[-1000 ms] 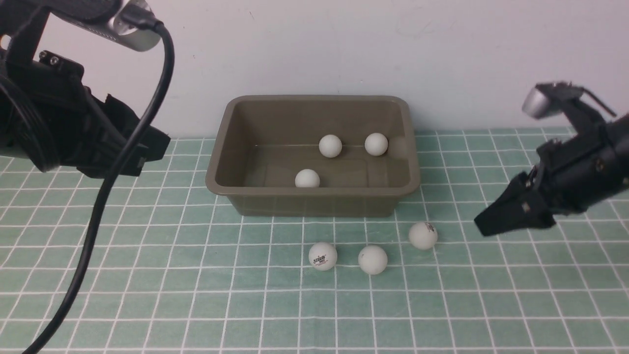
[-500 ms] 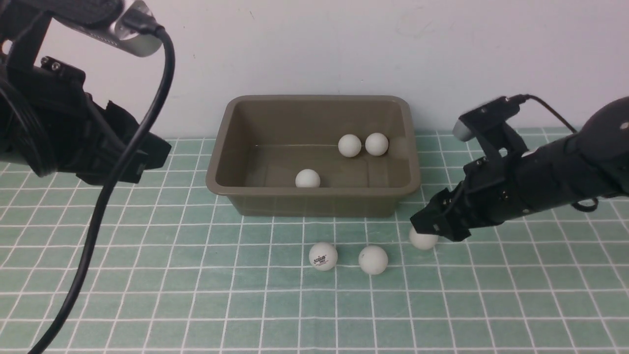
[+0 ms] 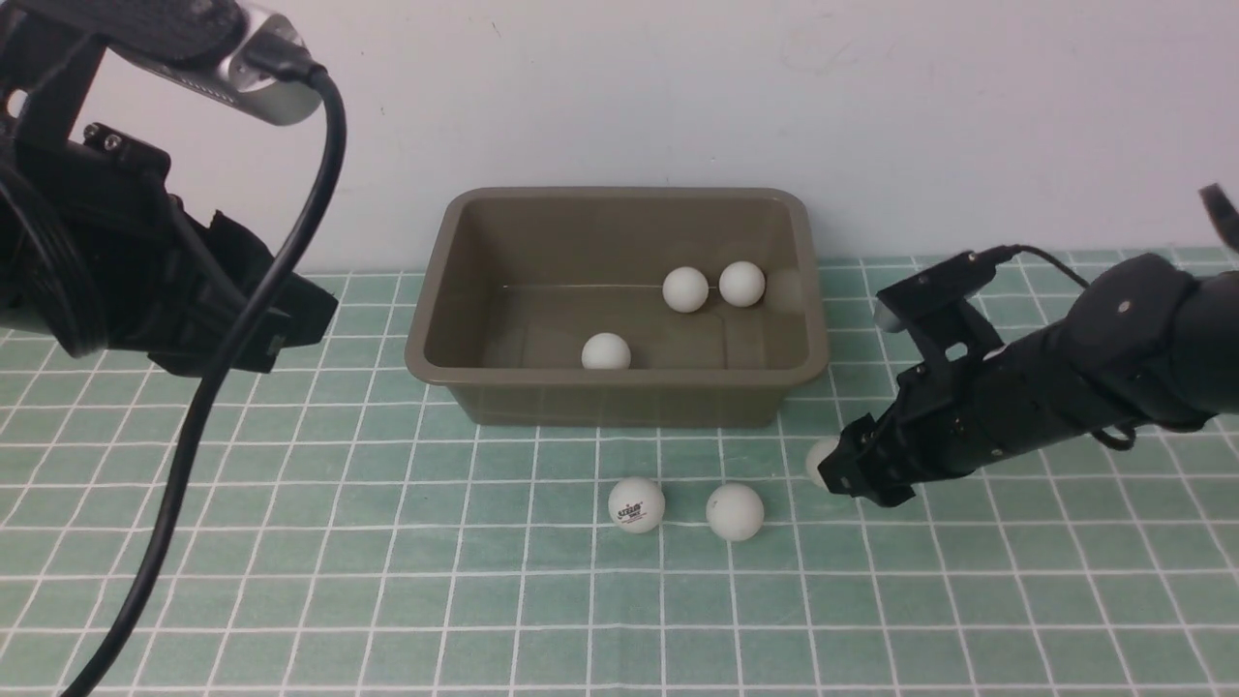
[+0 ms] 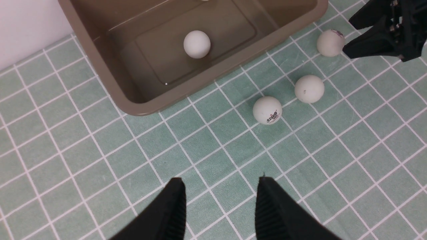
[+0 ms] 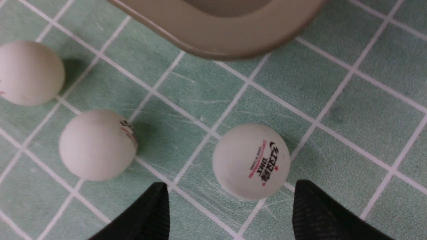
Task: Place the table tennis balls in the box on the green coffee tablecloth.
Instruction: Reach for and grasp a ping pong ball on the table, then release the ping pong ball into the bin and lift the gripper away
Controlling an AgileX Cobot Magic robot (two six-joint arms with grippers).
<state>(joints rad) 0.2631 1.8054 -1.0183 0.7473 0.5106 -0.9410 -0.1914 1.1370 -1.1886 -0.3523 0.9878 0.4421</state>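
The olive-brown box (image 3: 619,387) stands at the back of the green coffee tablecloth (image 3: 387,581) with three table tennis balls inside (image 3: 685,288) (image 3: 741,284) (image 3: 606,350). In front of it, three more balls lie on the cloth (image 3: 636,503) (image 3: 735,510) (image 3: 819,461). My right gripper (image 3: 840,474) is low at the rightmost one and half hides it. In the right wrist view this logo ball (image 5: 251,161) sits just ahead of the open right gripper (image 5: 230,188), untouched. My left gripper (image 4: 220,181) hangs open and empty over bare cloth, left of the box.
A white wall rises right behind the box. The left arm's thick black cable (image 3: 194,436) hangs down over the cloth at the left. The box's front corner (image 5: 220,43) lies close beyond the ball at my right gripper.
My right arm has swung in leftward and come down to the rightmost ball on the cloth, its jaws widening. One ball in the box rolled right, next to another. The left arm stayed put.
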